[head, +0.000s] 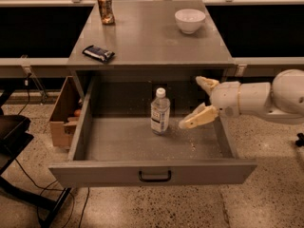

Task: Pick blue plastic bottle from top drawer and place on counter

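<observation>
The blue plastic bottle [160, 111], clear with a white cap and pale label, stands upright in the middle of the open top drawer [152, 170]. My gripper [192, 101] reaches in from the right over the drawer, a short way right of the bottle and apart from it. Its two cream fingers are spread wide, one [205, 83] up near the cabinet face, the other [195, 118] low toward the bottle. It holds nothing. The counter [147, 39] is the grey top above the drawer.
On the counter stand a brown-orange can [105, 7] at back left, a white bowl [189, 20] at back right and a dark snack packet [98, 53] at front left. A cardboard box [64, 113] sits on the floor left of the drawer. A dark chair base [14, 146] is at far left.
</observation>
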### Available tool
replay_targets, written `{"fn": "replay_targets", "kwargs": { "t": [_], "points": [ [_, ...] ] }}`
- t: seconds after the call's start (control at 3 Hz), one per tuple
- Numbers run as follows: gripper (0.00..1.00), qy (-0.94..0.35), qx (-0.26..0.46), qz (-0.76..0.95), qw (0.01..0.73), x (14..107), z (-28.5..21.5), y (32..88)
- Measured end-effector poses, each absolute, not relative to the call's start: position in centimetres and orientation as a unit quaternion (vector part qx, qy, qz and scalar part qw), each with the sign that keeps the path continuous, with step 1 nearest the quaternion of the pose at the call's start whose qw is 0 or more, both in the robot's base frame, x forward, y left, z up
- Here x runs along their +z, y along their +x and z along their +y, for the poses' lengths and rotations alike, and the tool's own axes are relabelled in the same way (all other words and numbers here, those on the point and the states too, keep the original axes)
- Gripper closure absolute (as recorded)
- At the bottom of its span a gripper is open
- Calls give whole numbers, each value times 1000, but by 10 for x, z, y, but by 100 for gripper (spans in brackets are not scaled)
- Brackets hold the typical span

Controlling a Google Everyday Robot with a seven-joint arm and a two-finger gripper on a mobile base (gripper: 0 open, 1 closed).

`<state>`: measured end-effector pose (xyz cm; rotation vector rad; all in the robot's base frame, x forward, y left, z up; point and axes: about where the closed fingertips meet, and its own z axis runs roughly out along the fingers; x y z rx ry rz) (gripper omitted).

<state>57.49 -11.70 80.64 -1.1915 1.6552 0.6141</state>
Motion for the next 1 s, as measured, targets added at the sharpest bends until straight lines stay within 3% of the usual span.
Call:
{"fn": "replay_targets", "kwargs": {
  "t": [0.67, 1.0],
  "points": [
    [2, -471, 305, 666, 492, 730, -86, 642],
    [24, -467, 329, 649, 503, 712, -74, 659]
  ]
}}
